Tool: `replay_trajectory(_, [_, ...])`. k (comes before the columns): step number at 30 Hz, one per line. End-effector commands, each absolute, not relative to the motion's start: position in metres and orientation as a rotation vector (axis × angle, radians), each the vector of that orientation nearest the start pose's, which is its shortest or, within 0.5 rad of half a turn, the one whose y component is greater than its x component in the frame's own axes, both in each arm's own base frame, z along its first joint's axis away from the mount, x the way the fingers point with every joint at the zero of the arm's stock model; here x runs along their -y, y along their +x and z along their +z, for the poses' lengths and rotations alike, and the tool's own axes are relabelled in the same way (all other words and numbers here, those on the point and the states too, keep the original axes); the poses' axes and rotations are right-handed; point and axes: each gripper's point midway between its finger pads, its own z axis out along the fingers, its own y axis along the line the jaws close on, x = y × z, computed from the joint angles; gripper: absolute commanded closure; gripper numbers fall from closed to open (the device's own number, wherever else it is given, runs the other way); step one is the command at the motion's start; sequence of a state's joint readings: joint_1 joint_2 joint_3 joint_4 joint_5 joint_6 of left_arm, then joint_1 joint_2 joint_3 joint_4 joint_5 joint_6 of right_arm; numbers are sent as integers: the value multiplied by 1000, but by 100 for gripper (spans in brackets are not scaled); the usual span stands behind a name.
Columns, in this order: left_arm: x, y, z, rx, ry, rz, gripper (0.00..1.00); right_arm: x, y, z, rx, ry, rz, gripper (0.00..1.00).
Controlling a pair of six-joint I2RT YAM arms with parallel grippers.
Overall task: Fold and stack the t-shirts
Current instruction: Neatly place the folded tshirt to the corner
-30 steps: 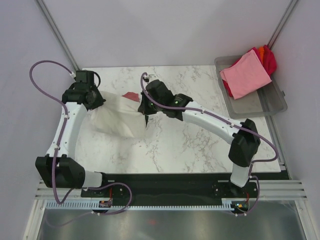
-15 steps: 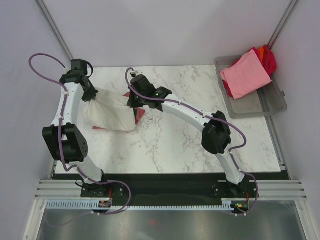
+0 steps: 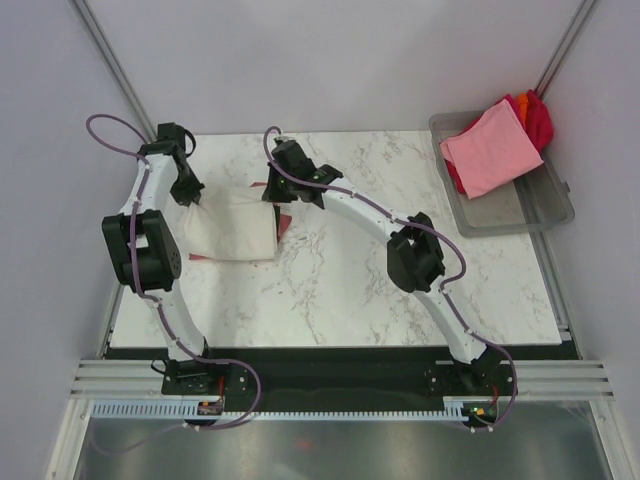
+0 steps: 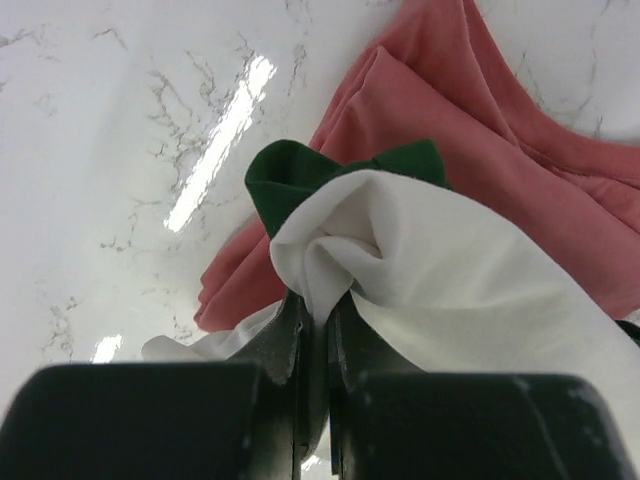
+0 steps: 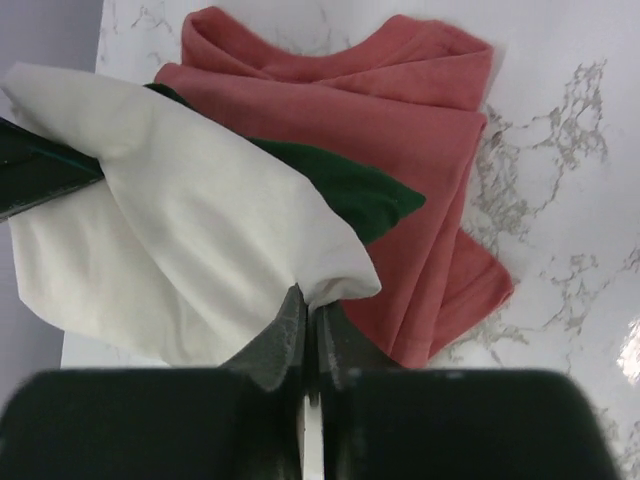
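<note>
Clamps the left fingers (image 4: pixel 295 330) almost fully together on a bunched corner of the cream-white t-shirt (image 4: pixel 450 280), with only that pinch of cloth between them. Pinches the right fingers (image 5: pixel 292 335) nearly closed in the same way on another edge of the same shirt. Holds the cream-white t-shirt spread between the two, far across the desk (image 3: pixel 350 280) from the grey bin (image 3: pixel 500 222). Drapes it over the dark green t-shirt (image 5: pixel 350 190) and the brick-red t-shirt (image 5: pixel 420 120). Shows the green one only as a strip poking out from under the white cloth, lying on the red. Shows the red one folded on the desk, likewise well apart from the grey bin. Has a pink cloth (image 3: pixel 490 148) piled in the grey bin, over red and orange fabric.
</note>
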State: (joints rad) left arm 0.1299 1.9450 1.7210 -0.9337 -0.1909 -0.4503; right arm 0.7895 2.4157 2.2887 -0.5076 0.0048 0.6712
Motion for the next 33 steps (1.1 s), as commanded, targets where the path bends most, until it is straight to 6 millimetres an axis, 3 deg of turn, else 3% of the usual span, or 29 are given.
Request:
replay_trajectory(1, [-88,460,121,-2504,-816,153,98,-473,480,141,-2277,-42,853,86])
replay_trajectory(2, [-92,464,116,-2503,-825,151,93,-470,488,143,-2266,-21,861,64])
replay_trajectory(3, [-92,472,112,-2507,-811,141,83,-469,492,135,-2273,-12,856,60])
replay_trajectory(4, [-92,476,112,-2505,-803,135,40,-467,494,136,-2267,-5,850,55])
replay_trajectory(5, [-92,477,113,-2505,-800,134,31,-464,497,135,-2266,7,833,37])
replay_trajectory(6, [-92,478,118,-2494,-804,130,25,-461,498,137,-2256,13,815,27])
replay_trajectory(7, [-92,477,134,-2459,-801,119,19,-461,500,153,-2213,-7,830,24])
replay_trajectory(9, [-88,474,156,-2417,-798,94,18,-457,496,159,-2208,-29,820,24])
replay_trajectory(10, [-86,467,176,-2378,-793,81,17,-453,495,179,-2179,-32,818,24])
replay_trajectory(11, [-84,462,190,-2349,-789,72,17,-445,491,174,-2189,-54,770,24])
replay_trajectory(12, [-81,456,196,-2338,-794,60,17,-437,487,203,-2148,-59,772,24])
replay_trajectory(13, [-78,452,206,-2320,-785,46,17,-428,485,212,-2134,-63,746,25])
replay_trajectory(14, [-75,443,232,-2268,-768,24,17,-414,478,198,-2167,-97,691,26])
replay_trajectory(15, [-65,439,240,-2262,-743,-27,17,-404,473,204,-2163,-111,669,27])
replay_trajectory(16, [-58,433,242,-2264,-727,-60,17,-389,465,241,-2104,-112,680,27])
replay_trajectory(17, [-46,427,259,-2230,-684,-116,17,-367,457,217,-2156,-131,623,27])
replay_trajectory(18, [-26,424,267,-2229,-623,-235,17,-353,452,222,-2152,-125,622,28])
replay_trajectory(20, [-1,421,266,-2199,-560,-388,17,-309,436,233,-2138,-83,632,29])
replay_trajectory(21, [22,405,265,-2198,-524,-545,17,-289,423,265,-2073,-41,664,29])
replay_trajectory(22, [32,411,277,-2123,-471,-618,17,-275,419,270,-2051,-10,676,29])
replay_trajectory(23, [44,406,279,-2100,-442,-685,16,-252,411,243,-2096,25,640,29])
replay_trajectory(24, [58,393,273,-2099,-437,-780,16,-237,397,267,-2031,45,662,29])
replay_trajectory(25, [65,390,273,-2085,-425,-813,16,-229,390,266,-2020,57,661,29])
replay_trajectory(26, [74,390,274,-2069,-412,-846,16,-217,379,244,-2062,73,636,29])
replay_trajectory(27, [82,386,264,-2092,-405,-852,16,-208,369,257,-2022,82,638,29])
replay_trajectory(28, [97,383,261,-2112,-370,-857,16,-200,358,236,-2060,87,613,29])
replay_trajectory(30, [116,383,253,-2142,-311,-830,16,-187,345,236,-2040,103,591,29])
replay_trajectory(32, [143,381,243,-2190,-242,-854,16,-175,332,214,-2073,131,547,29])
replay_trajectory(33, [153,382,244,-2196,-208,-869,16,-166,327,217,-2051,155,527,29])
